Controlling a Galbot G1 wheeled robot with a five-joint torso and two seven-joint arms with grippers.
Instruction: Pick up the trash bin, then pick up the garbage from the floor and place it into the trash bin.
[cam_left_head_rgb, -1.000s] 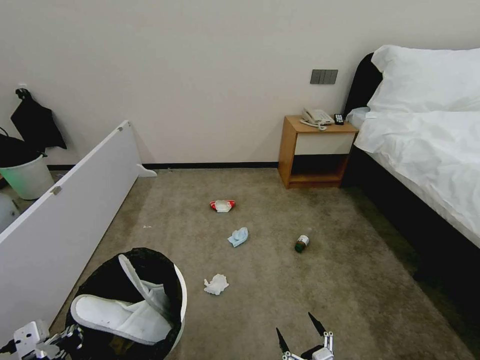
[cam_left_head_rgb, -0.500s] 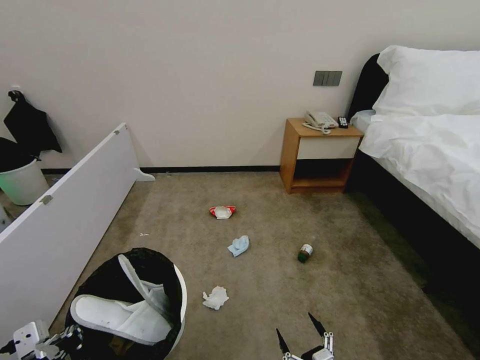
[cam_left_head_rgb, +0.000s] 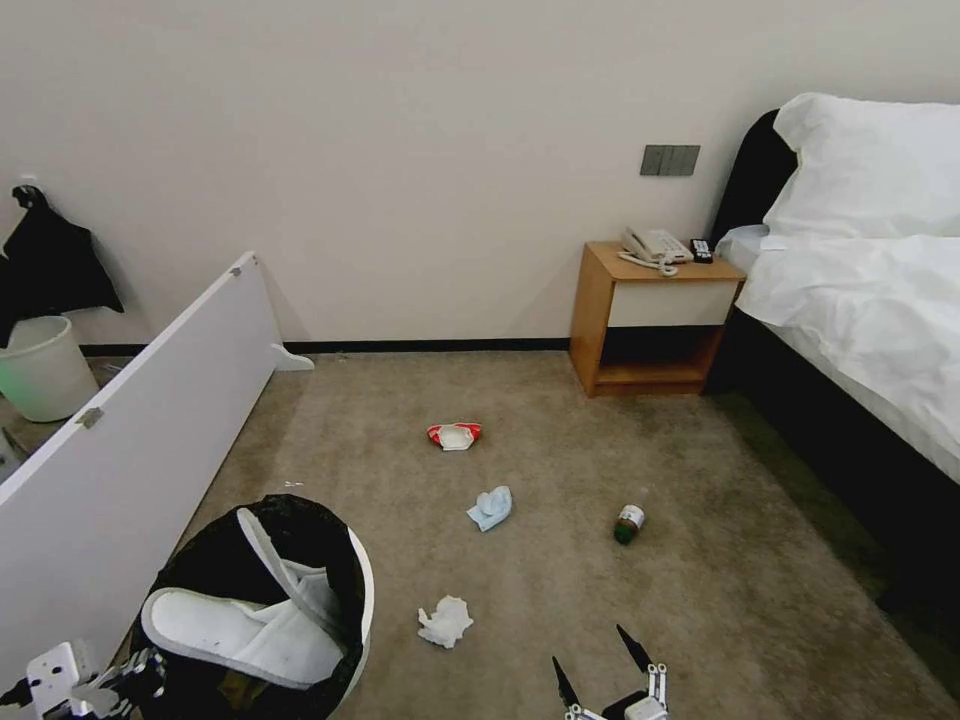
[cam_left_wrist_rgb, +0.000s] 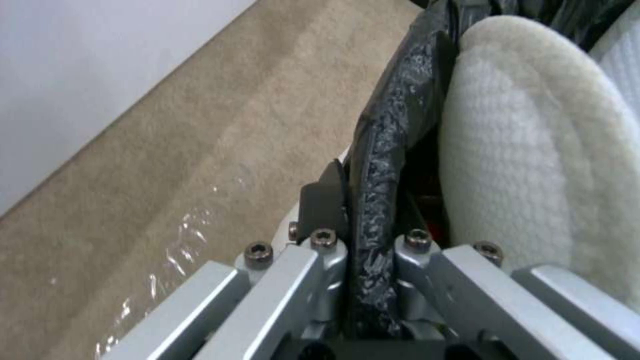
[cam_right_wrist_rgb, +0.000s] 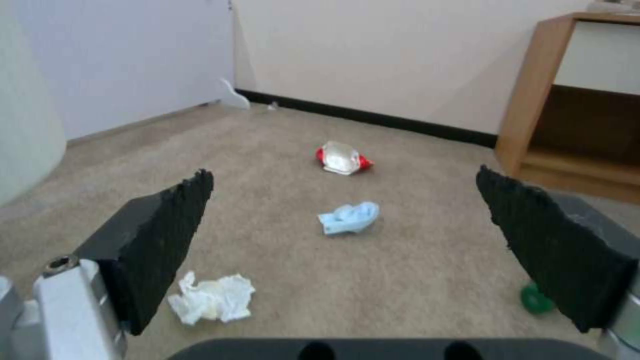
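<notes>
A: Where was the trash bin (cam_left_head_rgb: 262, 608)?

B: At the lower left of the head view, carried by the left gripper (cam_left_wrist_rgb: 370, 250). In the left wrist view its jaws were clamped on the bin's rim, pinching the crinkly black liner bag (cam_left_wrist_rgb: 393, 130) between them.

A: Contents?

B: Two white slippers (cam_left_head_rgb: 245, 625) lay inside, one flat across the opening, one tilted up behind it. A fleecy slipper surface sat just beside the pinched rim in the wrist view.

A: And the right gripper (cam_left_head_rgb: 610, 675)?

B: Low at the bottom edge of the head view, right of the bin, above the floor (cam_left_head_rgb: 560, 600). Its black fingers (cam_right_wrist_rgb: 160, 240) were spread wide apart, holding nothing.

A: Garbage left on the carpet?

B: Four pieces. A crumpled white tissue (cam_left_head_rgb: 445, 622) was nearest, between the bin and the right gripper. A pale-blue wad (cam_left_head_rgb: 490, 508) lay farther out. A red-white packet (cam_left_head_rgb: 454, 436) lay beyond that, toward the wall. A small green bottle (cam_left_head_rgb: 628, 524) lay on its side, off to the right of the wad. All four were well apart from each other.

A: Same from the right wrist?

B: Yes: tissue (cam_right_wrist_rgb: 212, 297) close by the one finger, wad (cam_right_wrist_rgb: 349, 218) mid-floor, packet (cam_right_wrist_rgb: 343, 157) farther, bottle (cam_right_wrist_rgb: 535, 299) half hidden behind the other finger.

A: Surroundings?

B: A white panel (cam_left_head_rgb: 120, 450) stood along the left. A plain white bucket (cam_left_head_rgb: 42, 368) sat behind it. A wooden nightstand (cam_left_head_rgb: 655, 318) with a telephone (cam_left_head_rgb: 655, 246) stood against the wall beside the bed (cam_left_head_rgb: 860, 300).
</notes>
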